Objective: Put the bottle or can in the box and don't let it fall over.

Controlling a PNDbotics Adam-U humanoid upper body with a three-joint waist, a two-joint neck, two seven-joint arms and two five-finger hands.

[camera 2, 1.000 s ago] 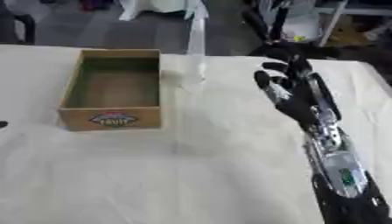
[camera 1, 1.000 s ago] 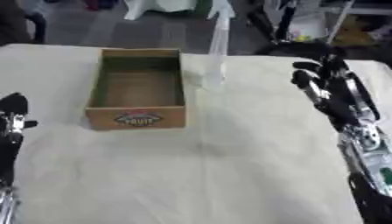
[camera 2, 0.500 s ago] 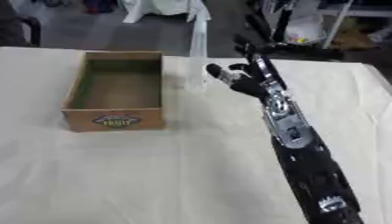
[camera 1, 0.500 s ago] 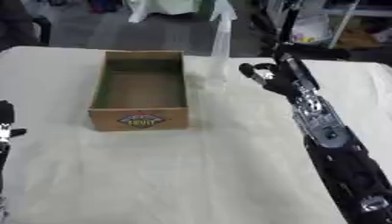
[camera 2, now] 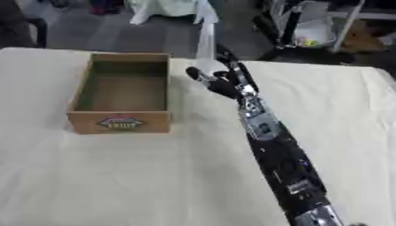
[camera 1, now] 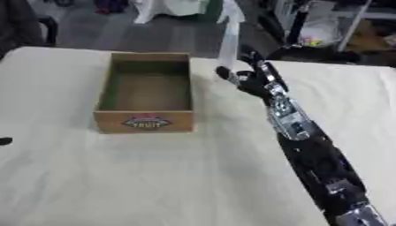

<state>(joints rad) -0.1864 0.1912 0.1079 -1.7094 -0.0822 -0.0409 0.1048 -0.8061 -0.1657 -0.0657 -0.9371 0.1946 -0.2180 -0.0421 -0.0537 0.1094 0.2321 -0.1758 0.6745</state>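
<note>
A tall clear bottle (camera 1: 228, 42) stands upright on the table just past the far right corner of an open cardboard box (camera 1: 145, 123) with a label on its front wall. The box holds nothing. My right hand (camera 1: 252, 80) reaches in from the lower right and is held well above the table, in front of the bottle and to its right, fingers spread and the thumb (camera 1: 224, 73) pointing toward the bottle. The fingers are not curled round the bottle, and I cannot tell whether they touch it. Only a dark tip of my left hand (camera 1: 4, 141) shows at the left edge.
A cream cloth (camera 1: 154, 176) covers the table. Beyond the far edge are a dark floor, a white object (camera 1: 166, 9) and shelving with a bag (camera 1: 317, 33) at the upper right.
My right arm has swung left and forward, bringing the hand from the table's right side to near the bottle, well above its base. The left hand has slipped almost out of view.
</note>
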